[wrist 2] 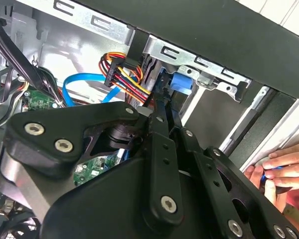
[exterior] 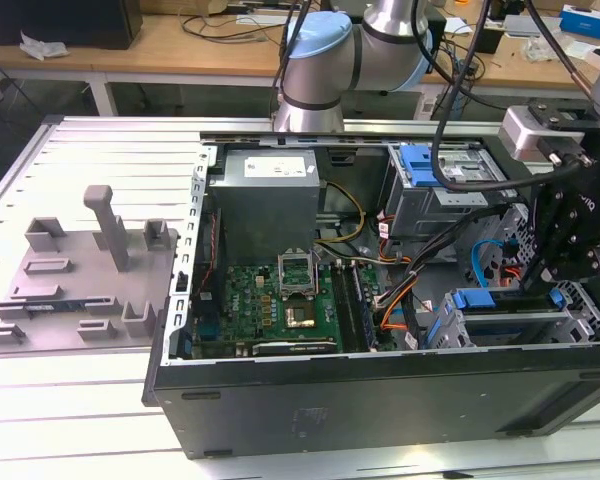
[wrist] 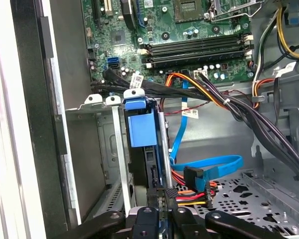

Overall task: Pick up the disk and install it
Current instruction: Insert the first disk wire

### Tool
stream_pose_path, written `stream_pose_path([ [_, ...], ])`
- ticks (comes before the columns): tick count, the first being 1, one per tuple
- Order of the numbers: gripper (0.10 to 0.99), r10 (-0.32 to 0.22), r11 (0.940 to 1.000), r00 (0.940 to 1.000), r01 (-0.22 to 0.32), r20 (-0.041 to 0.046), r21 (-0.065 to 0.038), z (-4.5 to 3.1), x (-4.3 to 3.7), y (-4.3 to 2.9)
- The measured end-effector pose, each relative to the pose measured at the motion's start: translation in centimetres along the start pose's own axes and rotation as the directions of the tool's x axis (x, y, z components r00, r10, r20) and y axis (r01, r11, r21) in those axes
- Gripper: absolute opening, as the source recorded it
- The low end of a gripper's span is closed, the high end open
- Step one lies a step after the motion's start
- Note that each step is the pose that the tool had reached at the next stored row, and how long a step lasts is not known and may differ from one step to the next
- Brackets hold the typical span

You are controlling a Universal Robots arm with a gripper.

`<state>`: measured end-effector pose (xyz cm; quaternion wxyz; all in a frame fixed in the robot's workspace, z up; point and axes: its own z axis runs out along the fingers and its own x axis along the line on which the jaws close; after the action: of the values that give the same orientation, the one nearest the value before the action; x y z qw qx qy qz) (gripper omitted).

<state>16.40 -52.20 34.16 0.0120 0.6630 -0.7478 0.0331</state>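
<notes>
The disk stands edge-on in the metal drive cage of the open computer case, its blue rail and blue end tab at the far end. In the first wrist view my gripper is shut on the disk's near edge, its black fingers pressed close on both sides. The second wrist view has the same fingers reaching to the disk's blue tab. In the exterior view the gripper hangs over the cage at the case's front right corner, where the disk lies between blue rails.
Blue data cable and red-yellow power leads lie right beside the cage. The motherboard and grey power supply fill the case's left. A person's hands hold a small object beside the case. A grey fixture sits left of the case.
</notes>
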Motion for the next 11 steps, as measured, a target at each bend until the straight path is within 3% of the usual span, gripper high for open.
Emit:
stream_pose_path([
  [3, 0.169, -0.024, 0.9997, 0.9997, 0.024, 0.0012, 0.001, 0.13, -0.01, 0.01],
  [11, 0.180, -0.026, 0.9997, 0.9997, 0.026, 0.0008, 0.002, 0.36, 0.39, -0.03],
])
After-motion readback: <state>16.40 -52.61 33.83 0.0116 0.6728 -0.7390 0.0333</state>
